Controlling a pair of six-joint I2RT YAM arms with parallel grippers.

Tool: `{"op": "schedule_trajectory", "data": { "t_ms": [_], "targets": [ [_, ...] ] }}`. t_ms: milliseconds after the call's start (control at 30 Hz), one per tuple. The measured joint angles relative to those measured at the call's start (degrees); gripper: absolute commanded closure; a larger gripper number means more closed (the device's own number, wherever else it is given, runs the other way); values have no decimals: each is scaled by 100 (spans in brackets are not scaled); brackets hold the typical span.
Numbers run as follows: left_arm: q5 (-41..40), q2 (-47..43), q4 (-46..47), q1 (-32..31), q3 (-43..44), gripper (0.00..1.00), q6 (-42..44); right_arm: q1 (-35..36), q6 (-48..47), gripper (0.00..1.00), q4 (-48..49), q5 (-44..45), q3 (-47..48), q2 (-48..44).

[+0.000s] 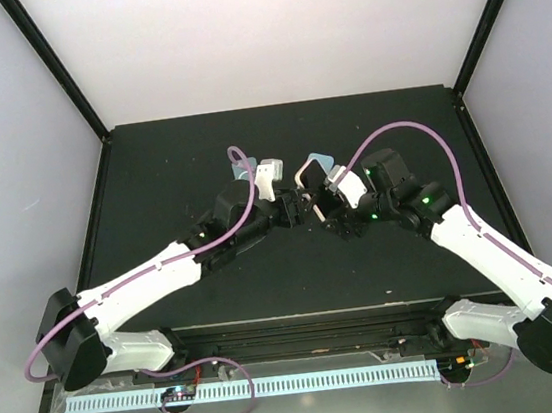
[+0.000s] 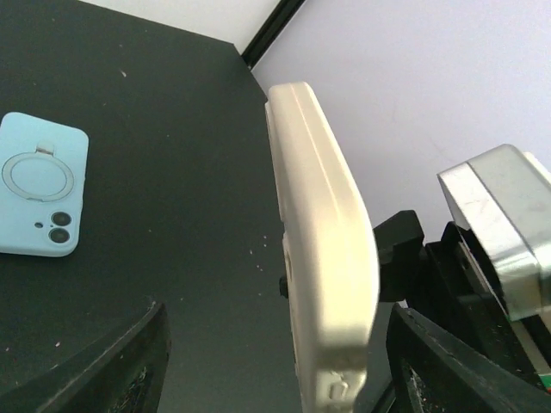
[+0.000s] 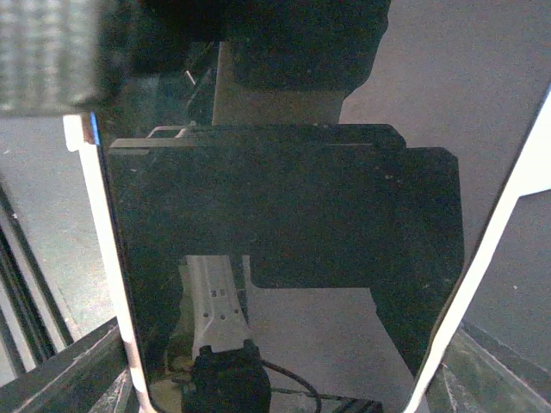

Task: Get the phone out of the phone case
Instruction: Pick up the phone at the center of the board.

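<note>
- The right end effector (image 1: 321, 201) is clenched across the width of the phone (image 3: 284, 258), with the dark glass facing its own wrist camera. This hold appears to keep the handset off the bench (image 2: 172, 129) and presents one long edge to the other arm.
- The phone sits fully inside its cream case (image 2: 323, 258). No corner looks peeled off, so extraction is judged not yet begun.
- The left end effector (image 2: 275, 344) is released. Its fingers (image 2: 129, 361) stand either side of the case edge with a gap on each side, and nothing is grasped.
- Straddling the edge this way likely prepares a pinch on the case rim, so the case can be pulled away while the opposite arm braces the handset.
- A blue case (image 2: 43, 185) lies flat on the bench, further back than the left end effector, apart from the work.
- Risk: pinching phone and case together would defeat separation.
</note>
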Motion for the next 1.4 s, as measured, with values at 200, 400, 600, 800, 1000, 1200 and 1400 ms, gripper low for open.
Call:
{"op": "schedule_trajectory", "data": {
  "t_ms": [200, 400, 600, 800, 1000, 1200, 1400],
  "targets": [
    [223, -144, -260, 2, 9, 13, 63, 2, 9, 43, -190, 278, 197, -9],
    [181, -754, -249, 17, -11, 15, 227, 2, -15, 43, -129, 487, 221, -232],
    [358, -151, -42, 50, 72, 30, 83, 2, -63, 43, -26, 704, -17, -398],
    [831, 623, 369, 57, 153, 43, -184, 2, -173, 43, 26, 846, -151, -479],
    [957, 833, 695, 57, 173, 61, -361, 15, -199, 43, 181, 844, -455, -472],
    [1058, 1019, 1045, 57, 175, 79, -608, 66, -199, 43, 334, 846, -481, -472],
    [1051, 1036, 1117, 76, 177, 92, -682, 98, -186, 40, 420, 855, -505, -470]
  ]
}}
